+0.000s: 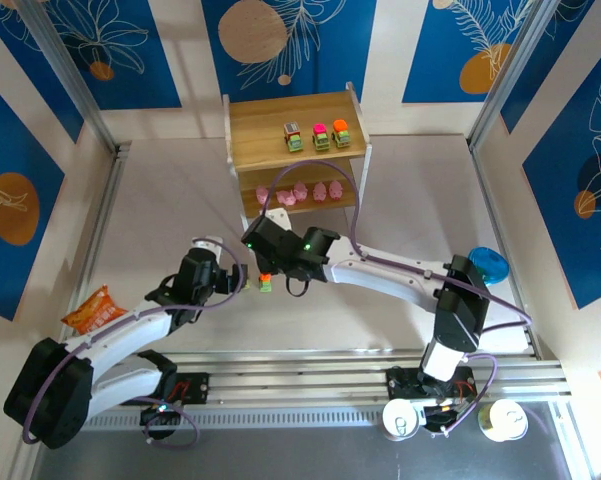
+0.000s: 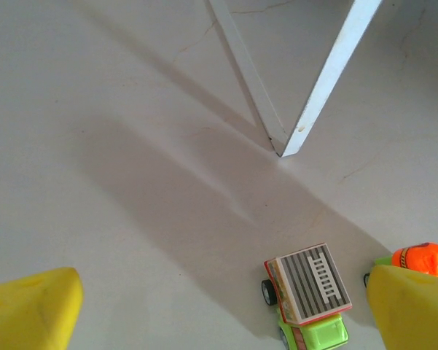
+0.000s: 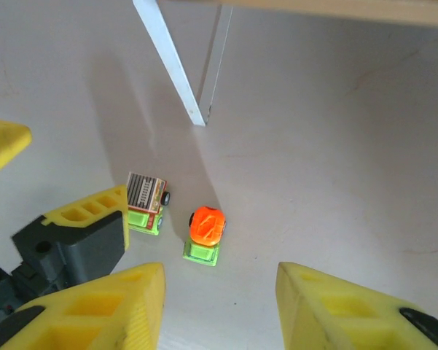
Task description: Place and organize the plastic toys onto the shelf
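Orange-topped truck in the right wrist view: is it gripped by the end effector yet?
No, the orange-topped truck stands free on the table beside the striped-top truck, ahead of the open right end effector.

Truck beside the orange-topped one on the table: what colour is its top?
The truck has a grey, dark-striped top; left wrist view shows it best.
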Motion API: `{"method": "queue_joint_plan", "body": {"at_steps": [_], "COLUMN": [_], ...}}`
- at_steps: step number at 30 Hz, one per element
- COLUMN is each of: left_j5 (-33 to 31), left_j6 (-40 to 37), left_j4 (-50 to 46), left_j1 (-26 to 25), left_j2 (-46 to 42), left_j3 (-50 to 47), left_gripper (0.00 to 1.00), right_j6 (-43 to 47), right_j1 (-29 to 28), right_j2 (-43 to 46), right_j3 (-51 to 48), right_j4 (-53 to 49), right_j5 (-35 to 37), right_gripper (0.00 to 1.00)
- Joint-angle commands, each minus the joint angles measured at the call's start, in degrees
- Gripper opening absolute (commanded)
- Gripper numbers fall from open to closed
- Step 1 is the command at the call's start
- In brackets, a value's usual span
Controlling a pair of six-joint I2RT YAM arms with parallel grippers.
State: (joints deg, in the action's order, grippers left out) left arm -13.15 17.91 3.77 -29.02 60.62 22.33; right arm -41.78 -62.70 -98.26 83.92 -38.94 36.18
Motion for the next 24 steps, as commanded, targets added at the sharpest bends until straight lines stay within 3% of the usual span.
{"method": "queue_joint_plan", "body": {"at_steps": [1,9,24], "left_j5": [3.4,9.1,9.0], "left_j6": [2.3,5.5,6.2], "left_j4": [0.3,1.8,1.6], "left_j1": [2.0,7.3,8.9], "left_j2": [1.0,1.6,-0.6], "left_j3": [0.1,-1.2,-2.3], "left_gripper": [1.0,1.0,1.0], "right_j6": [-3.7,-6.5,-9.6], "right_j1": [-0.8,-1.3,-2.1], "right_j2": [-2.0,-7.1,-15.0], "right_j3": [-1.3,-3.0,-2.4], "right_j4": [2.4,5.1,6.6], "right_j5": [-2.2,-4.5,-4.1], "right_gripper": [0.45,0.48,0.53]}}
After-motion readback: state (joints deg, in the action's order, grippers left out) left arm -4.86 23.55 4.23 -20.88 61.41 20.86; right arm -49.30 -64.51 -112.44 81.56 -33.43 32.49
